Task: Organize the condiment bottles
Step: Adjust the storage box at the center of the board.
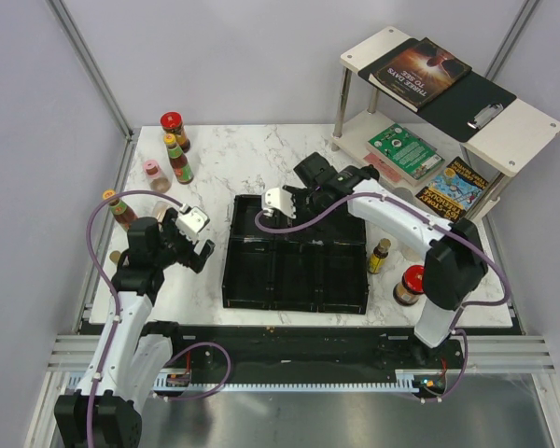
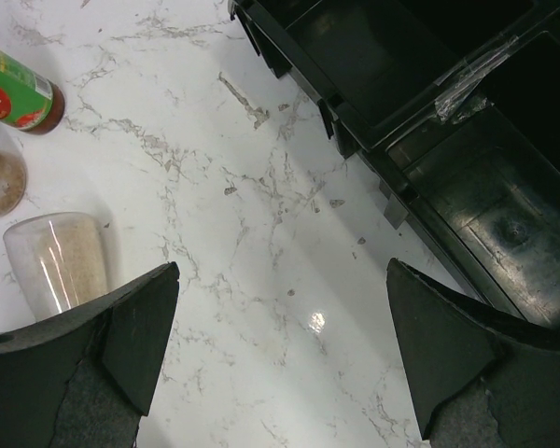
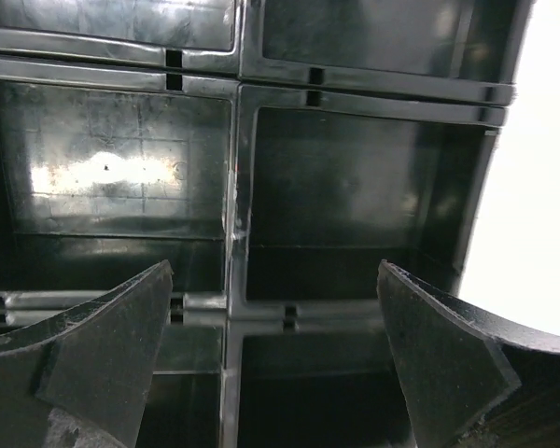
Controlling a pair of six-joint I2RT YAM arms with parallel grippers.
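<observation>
Overhead, the bottles stand scattered outside the black tray (image 1: pixel 294 304) at the centre of the marble table (image 1: pixel 252 159). A red-capped jar (image 1: pixel 174 127), a yellow-capped sauce bottle (image 1: pixel 178 160) and a pink-lidded shaker (image 1: pixel 154 174) are in the upper left, and an orange-capped bottle (image 1: pixel 120 208) is at the left edge. A slim dark bottle (image 1: pixel 380 255) and a second red-capped jar (image 1: pixel 411 285) stand right of the tray. The left gripper (image 1: pixel 198 243) hangs just left of the tray and the right gripper (image 1: pixel 278 217) over the middle of its back part, both with jaws wide and holding nothing. In the left wrist view, the spread fingers (image 2: pixel 135 341) frame bare marble, with a green-labelled bottle (image 2: pixel 14 93) and a clear jar (image 2: pixel 56 261) at the left edge and the tray at upper right. In the right wrist view, the wide-set fingers (image 3: pixel 103 345) hang above the tray's compartments.
</observation>
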